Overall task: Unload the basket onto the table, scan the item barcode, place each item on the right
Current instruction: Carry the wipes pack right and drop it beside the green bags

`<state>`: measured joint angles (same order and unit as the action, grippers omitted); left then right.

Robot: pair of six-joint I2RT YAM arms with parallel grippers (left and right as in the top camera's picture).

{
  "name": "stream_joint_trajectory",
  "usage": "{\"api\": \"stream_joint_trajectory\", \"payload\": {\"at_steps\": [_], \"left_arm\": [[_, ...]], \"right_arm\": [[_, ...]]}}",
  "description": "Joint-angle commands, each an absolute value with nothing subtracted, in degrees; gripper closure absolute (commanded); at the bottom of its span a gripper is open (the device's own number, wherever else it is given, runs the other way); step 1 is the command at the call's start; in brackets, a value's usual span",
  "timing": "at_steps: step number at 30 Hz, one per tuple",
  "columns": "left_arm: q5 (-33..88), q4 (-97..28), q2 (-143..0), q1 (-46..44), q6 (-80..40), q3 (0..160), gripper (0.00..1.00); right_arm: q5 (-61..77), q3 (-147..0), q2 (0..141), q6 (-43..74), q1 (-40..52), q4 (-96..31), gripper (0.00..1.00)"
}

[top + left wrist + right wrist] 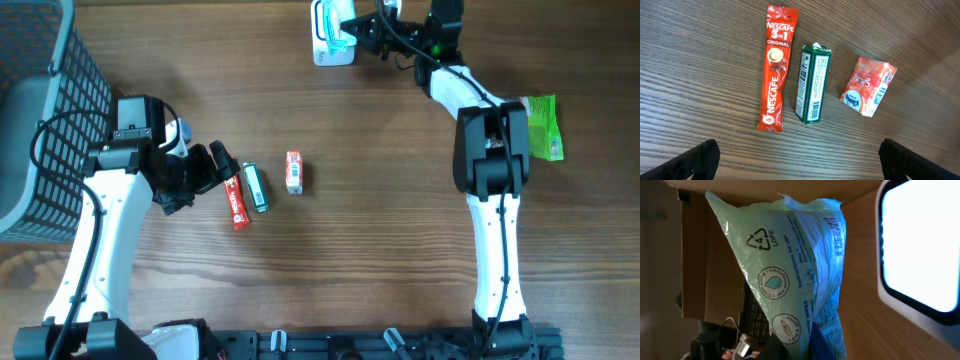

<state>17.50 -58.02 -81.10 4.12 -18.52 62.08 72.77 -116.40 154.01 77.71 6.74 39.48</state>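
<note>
Closest, the left claw (218, 166) stands wide open and empty, its fingertips (695, 160) cut off by the lower frame edge, just short of the Nescafe sachet (775, 75), green box (811, 85) and orange packet (869, 86); bare desk (380, 220) lies all around them. Farther, at the far desk edge, the right claw (352, 34) is closed on the wipes pack (800, 270), barcode visible, close beside a glowing white panel (920, 245).
</note>
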Motion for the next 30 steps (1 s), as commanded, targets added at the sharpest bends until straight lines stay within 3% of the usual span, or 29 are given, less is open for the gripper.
{"api": "stream_joint_trajectory", "payload": {"at_steps": [1, 8, 10, 13, 15, 17, 20, 23, 26, 30], "left_arm": [[17.98, -58.00, -80.49, 3.97, -18.44, 61.91, 0.00], [17.98, -58.00, -80.49, 3.97, -18.44, 61.91, 0.00], [17.98, -58.02, -80.49, 3.97, -18.44, 61.91, 0.00], [17.98, -58.00, -80.49, 3.97, -18.44, 61.91, 0.00], [17.98, -58.02, -80.49, 3.97, -18.44, 61.91, 0.00], [17.98, -58.02, -80.49, 3.97, -18.44, 61.91, 0.00], [17.98, -58.02, -80.49, 3.97, -18.44, 61.91, 0.00], [17.98, -58.02, -80.49, 3.97, -18.44, 61.91, 0.00], [17.98, -58.02, -80.49, 3.97, -18.44, 61.91, 0.00], [17.98, -58.02, -80.49, 3.97, -18.44, 61.91, 0.00]], "right_arm": [[76.16, -117.10, 146.32, 78.32, 6.57, 40.23, 0.95], [76.82, -117.10, 132.33, 77.06, 6.59, 35.42, 0.95], [73.80, -117.10, 126.26, 71.35, 6.57, 28.60, 0.95], [63.88, -117.10, 118.83, 53.36, 6.57, 6.33, 0.95], [46.04, -117.10, 111.83, 31.35, 6.61, -19.92, 0.95], [36.10, -117.10, 108.12, 17.78, 6.68, -35.42, 0.95], [18.96, -117.01, 106.91, 3.86, 6.66, -56.55, 0.94], [-1.80, -112.29, 107.94, -1.52, 6.66, -70.19, 0.94], [-10.66, -101.06, 108.22, -1.50, 6.66, -73.28, 0.94], [-22.46, -87.64, 108.22, 2.00, 5.82, -67.68, 0.95]]}}
